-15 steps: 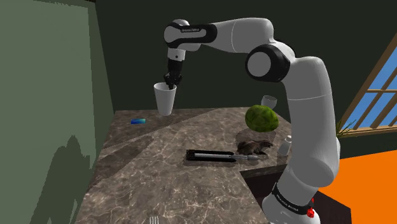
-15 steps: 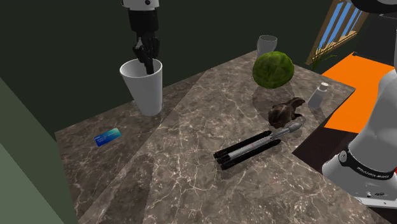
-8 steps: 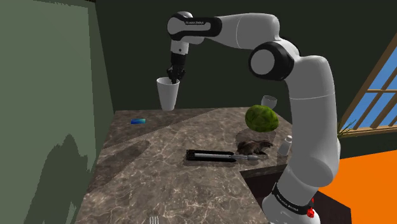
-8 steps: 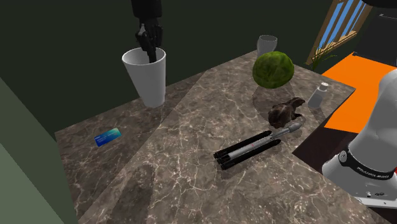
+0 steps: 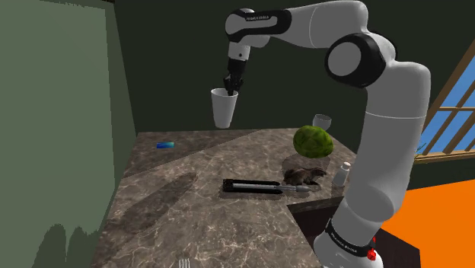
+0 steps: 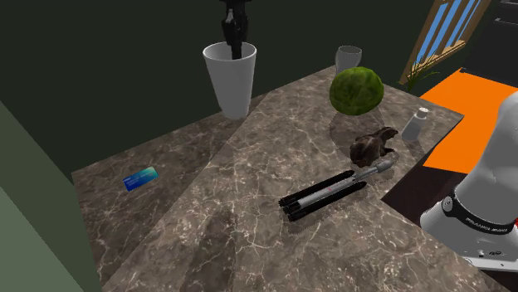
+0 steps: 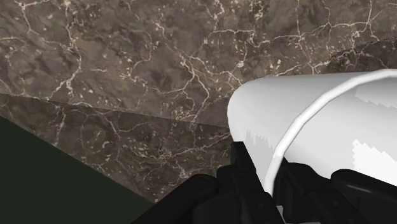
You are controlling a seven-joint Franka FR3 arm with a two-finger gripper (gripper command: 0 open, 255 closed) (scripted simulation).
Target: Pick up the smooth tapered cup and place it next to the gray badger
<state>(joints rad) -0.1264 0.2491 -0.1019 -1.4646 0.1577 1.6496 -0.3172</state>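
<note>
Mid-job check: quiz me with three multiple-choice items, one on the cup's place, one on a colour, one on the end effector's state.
1. The white cup is: A) standing on the counter; B) held up above the counter; C) lying sideways on the counter.
2. The card is: A) blue; B) red; C) yellow.
3. The end effector is: A) open, empty; B) shut on nothing; C) shut on the cup.
Answers: 1B, its base hangs clear; 2A, blue in both exterior views; 3C, it clasps the rim.
</note>
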